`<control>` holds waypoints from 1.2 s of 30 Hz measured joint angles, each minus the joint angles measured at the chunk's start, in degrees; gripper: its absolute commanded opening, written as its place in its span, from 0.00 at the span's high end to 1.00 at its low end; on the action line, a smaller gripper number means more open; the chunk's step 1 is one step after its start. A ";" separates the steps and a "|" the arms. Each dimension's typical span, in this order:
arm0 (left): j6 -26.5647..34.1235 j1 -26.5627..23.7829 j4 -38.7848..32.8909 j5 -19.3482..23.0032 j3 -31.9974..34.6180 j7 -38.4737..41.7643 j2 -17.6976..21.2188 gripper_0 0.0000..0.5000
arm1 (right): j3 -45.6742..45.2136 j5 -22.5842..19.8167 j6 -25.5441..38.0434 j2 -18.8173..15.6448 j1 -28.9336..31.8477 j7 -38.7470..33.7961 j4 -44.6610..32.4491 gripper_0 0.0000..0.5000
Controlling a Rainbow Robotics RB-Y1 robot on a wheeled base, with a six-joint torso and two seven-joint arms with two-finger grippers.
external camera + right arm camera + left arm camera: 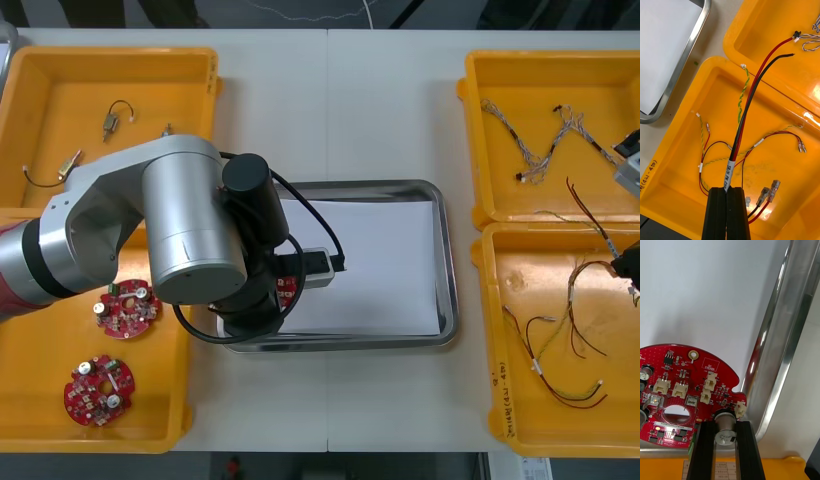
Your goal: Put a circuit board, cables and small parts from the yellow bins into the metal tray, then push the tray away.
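Clamping the grey cylinder that stands on a red circuit board, the left gripper has its black fingers apart by the cylinder's width, one on each side. The board lies flat over the white inside of the metal tray, its notched edge just beside the shiny rim. Whether it touches the floor of the tray cannot be told. In the front view the left arm covers the tray's left part, with a sliver of the board showing under the wrist.

The right gripper is closed on a red and black cable, fingers nearly together around the cable's white label. The cable rises from them and ends above the far right bin. The gripper hangs over the near right bin, where loose cables in red, black and yellow lie spread on the floor. Twisted blue and white cables lie in the far right bin.

Across the table, the near left bin holds two more circuit boards, one behind the other but apart. The far left bin holds small metal parts, each with a short wire
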 measured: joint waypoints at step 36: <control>-6.00 -0.36 3.92 -2.43 -6.03 6.96 -0.39 0.00 | 0.00 0.43 0.00 0.00 0.00 0.00 0.00 1.00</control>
